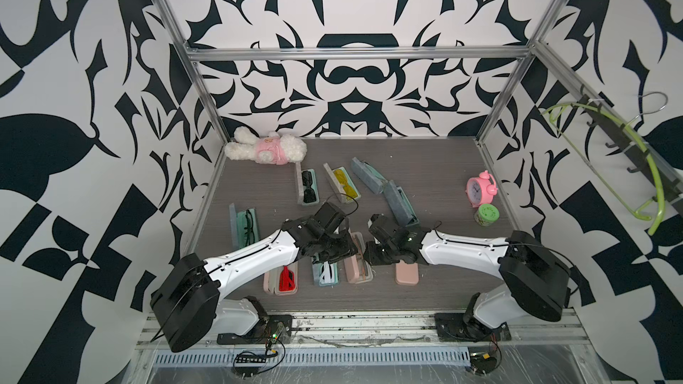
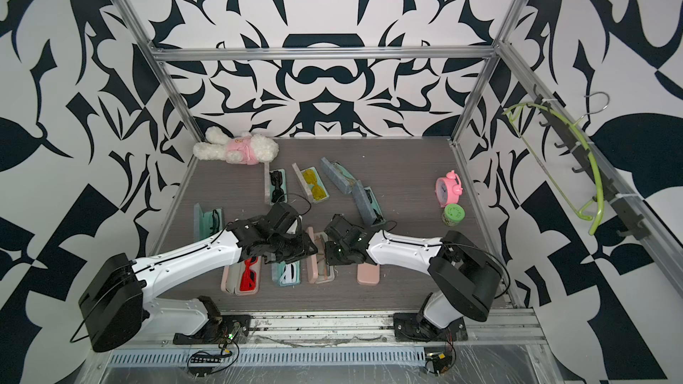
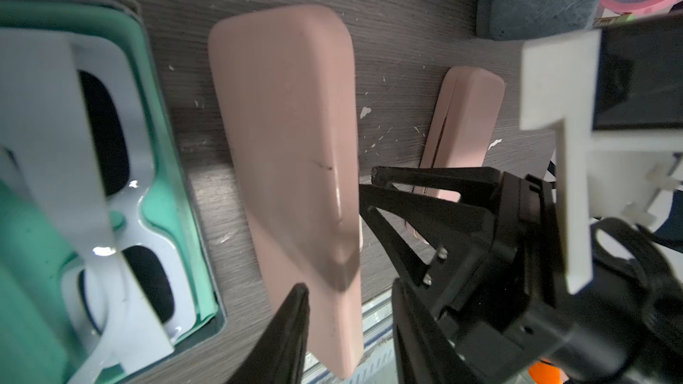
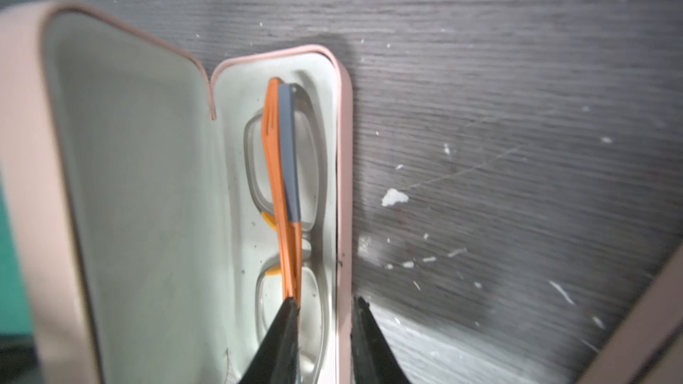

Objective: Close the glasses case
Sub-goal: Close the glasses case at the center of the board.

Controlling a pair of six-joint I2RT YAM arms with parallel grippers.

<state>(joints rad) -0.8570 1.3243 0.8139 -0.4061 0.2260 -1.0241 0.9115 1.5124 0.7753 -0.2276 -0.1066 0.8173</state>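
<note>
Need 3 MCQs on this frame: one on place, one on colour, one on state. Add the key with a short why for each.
1. The plush rabbit lies: A) at the table's far left corner B) at its near right corner C) inside a case.
2. The alarm clock is: A) blue B) pink C) yellow.
3. The pink case holding orange-armed glasses is: A) shut B) upside down C) open.
Key: 1A, it lies at the back, left; 2B, its body is pink; 3C, its lid stands raised, glasses exposed.
</note>
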